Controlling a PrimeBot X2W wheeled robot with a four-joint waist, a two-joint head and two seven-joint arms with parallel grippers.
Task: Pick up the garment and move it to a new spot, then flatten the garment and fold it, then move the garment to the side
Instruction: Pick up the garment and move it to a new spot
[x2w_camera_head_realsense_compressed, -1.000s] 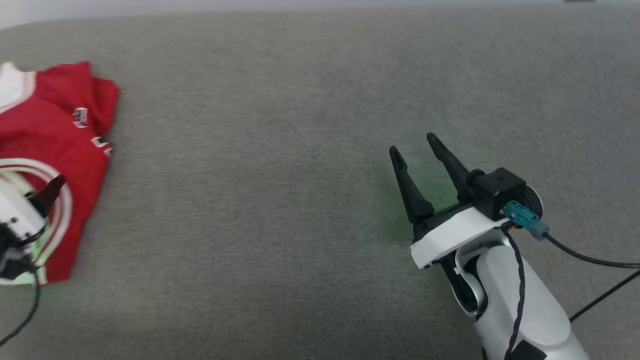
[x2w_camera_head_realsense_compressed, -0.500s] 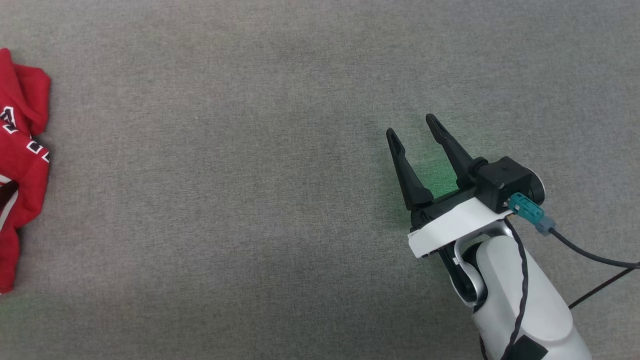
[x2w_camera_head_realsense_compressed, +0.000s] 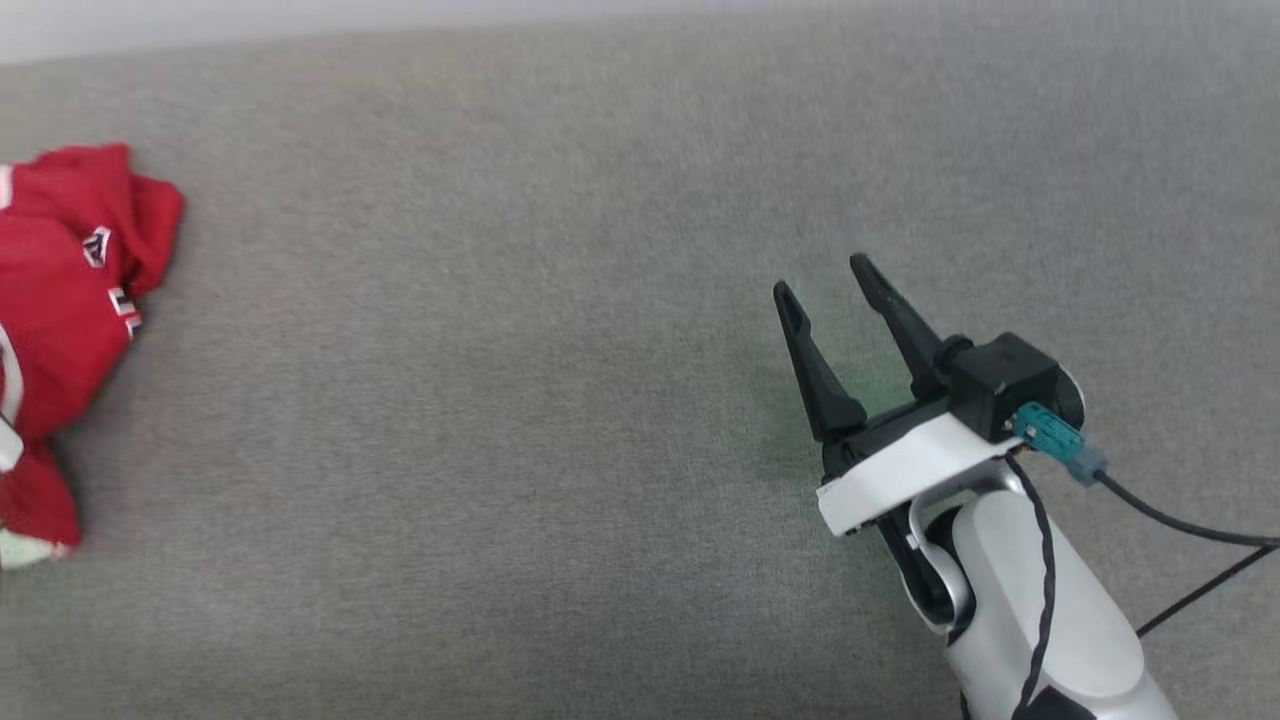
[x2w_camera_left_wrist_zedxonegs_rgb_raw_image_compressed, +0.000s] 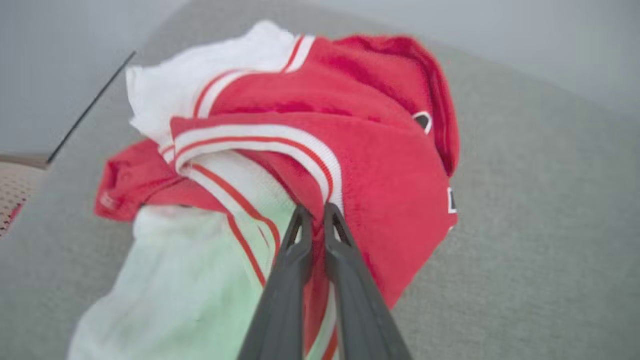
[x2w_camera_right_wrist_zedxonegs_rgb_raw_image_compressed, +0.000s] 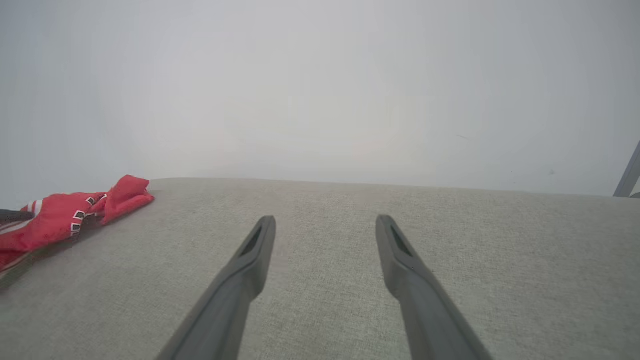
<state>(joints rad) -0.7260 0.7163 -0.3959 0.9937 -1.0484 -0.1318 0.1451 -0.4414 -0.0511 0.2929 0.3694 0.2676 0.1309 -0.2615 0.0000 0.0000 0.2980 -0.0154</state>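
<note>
A bench (x2w_camera_head_realsense_compressed: 560, 400) covered in grey woven fabric is stretching across the whole scene, lying flat and evenly lit, with a faint green glow tinting a patch of it. A plain pale grey wall (x2w_camera_right_wrist_zedxonegs_rgb_raw_image_compressed: 320, 90) is rising behind its far edge. A slanted grey metal strut (x2w_camera_right_wrist_zedxonegs_rgb_raw_image_compressed: 629, 176) is showing at the far right. Beside the bench, a beige dotted surface (x2w_camera_left_wrist_zedxonegs_rgb_raw_image_compressed: 15, 190) is peeking in.

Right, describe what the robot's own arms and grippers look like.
The right gripper has two long black tapered jaws on a white plate, beside a black box with a teal connector and dark cable. The forearm is glossy pale grey. The left gripper has dark grey jaws.
</note>
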